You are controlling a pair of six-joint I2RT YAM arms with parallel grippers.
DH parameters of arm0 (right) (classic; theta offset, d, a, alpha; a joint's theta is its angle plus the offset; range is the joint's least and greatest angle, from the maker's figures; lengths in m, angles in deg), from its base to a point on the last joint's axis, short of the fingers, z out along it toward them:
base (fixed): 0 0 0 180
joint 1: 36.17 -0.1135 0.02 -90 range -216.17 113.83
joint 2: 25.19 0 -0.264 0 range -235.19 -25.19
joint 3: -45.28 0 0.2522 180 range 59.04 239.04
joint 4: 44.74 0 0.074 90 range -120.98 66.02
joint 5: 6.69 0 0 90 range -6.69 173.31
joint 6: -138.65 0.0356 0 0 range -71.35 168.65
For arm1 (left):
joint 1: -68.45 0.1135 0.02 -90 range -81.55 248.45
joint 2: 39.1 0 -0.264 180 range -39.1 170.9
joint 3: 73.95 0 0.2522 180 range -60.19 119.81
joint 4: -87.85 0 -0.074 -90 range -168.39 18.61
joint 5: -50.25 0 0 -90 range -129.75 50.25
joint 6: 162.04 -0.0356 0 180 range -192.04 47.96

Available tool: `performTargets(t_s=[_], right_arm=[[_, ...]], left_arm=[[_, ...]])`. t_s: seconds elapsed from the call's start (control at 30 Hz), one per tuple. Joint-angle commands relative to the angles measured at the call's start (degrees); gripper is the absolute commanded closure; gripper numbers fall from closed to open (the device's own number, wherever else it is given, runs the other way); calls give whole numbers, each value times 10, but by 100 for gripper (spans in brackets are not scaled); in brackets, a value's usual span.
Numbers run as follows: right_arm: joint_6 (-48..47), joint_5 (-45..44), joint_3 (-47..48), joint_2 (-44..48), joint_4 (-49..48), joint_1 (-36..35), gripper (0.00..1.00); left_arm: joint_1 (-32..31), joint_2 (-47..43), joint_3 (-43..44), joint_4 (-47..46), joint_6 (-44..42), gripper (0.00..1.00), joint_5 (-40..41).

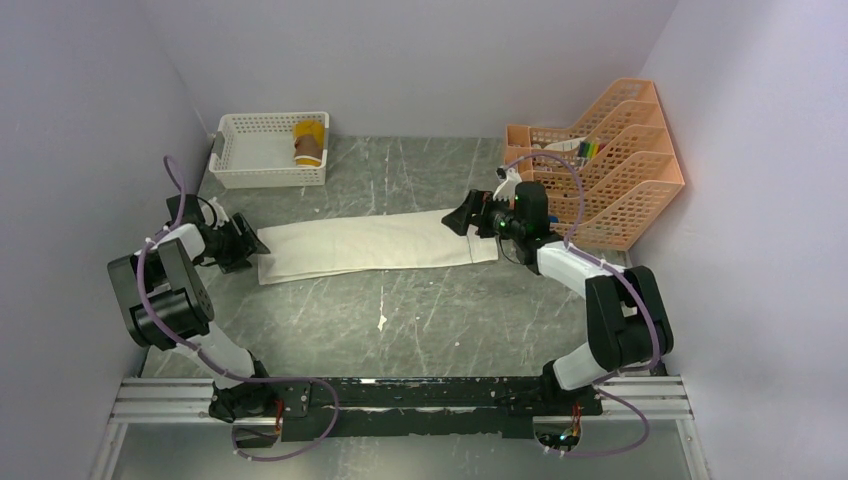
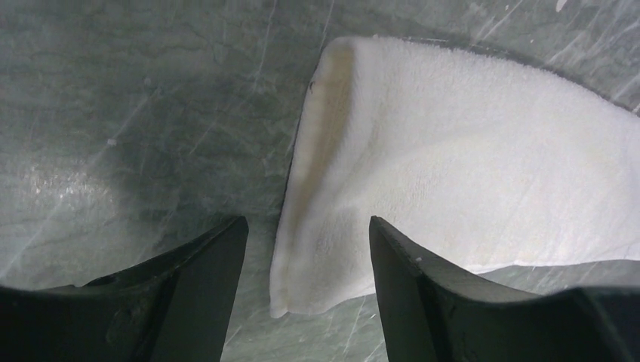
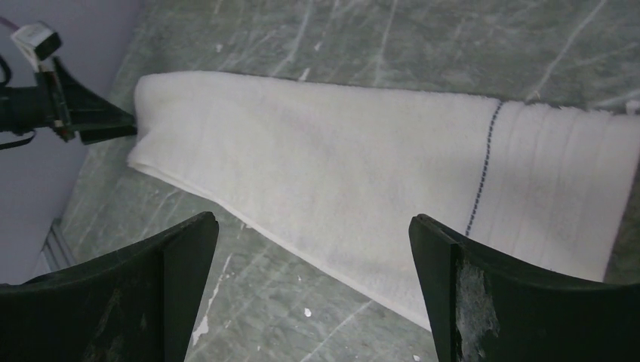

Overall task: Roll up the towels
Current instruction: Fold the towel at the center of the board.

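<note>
1. Gray table [image 1: 420, 320] holds the cream towel [image 1: 380, 245] flat, from 9 to 3 o'clock; the yellow towel [image 1: 309, 143] sits rolled at 11.
2. Left gripper [image 1: 255, 243], half wide, straddles the 9 o'clock edge and is not pinching it.
3. Right gripper [image 1: 455, 222] hangs wide open over the 3 o'clock end.
4. Closing on just the corner could make a crooked, loose roll.

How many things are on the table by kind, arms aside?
Towels: 2 (cream towel, flat; yellow towel, rolled)
White basket: 1
Orange file rack: 1
Total: 4
Small items in the rack: too small to count.
</note>
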Motion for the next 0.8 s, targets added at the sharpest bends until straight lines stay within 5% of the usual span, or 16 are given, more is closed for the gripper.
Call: performTargets(t_s=[0.0,0.47,0.5,0.53,0.57,0.77], right_arm=[[9,34,-5,21,-32,-1,0],[11,79,-7,20,-52,-1,0],[12,82,-6,19,-53,-1,0],[12,83,-7,19,-53,-2,0],[12,85,-7,18,-54,-2,0],[12,87,-9,22,-48,-4,0]], left_arm=[[11,54,17,14,-33,30,-51],[10,113,14,28,-55,55,-122],[10,111,15,28,-54,61,-117],[10,109,16,29,-52,83,-111],[10,107,18,30,-49,92,-102],[13,28,14,32,-21,93,-15]])
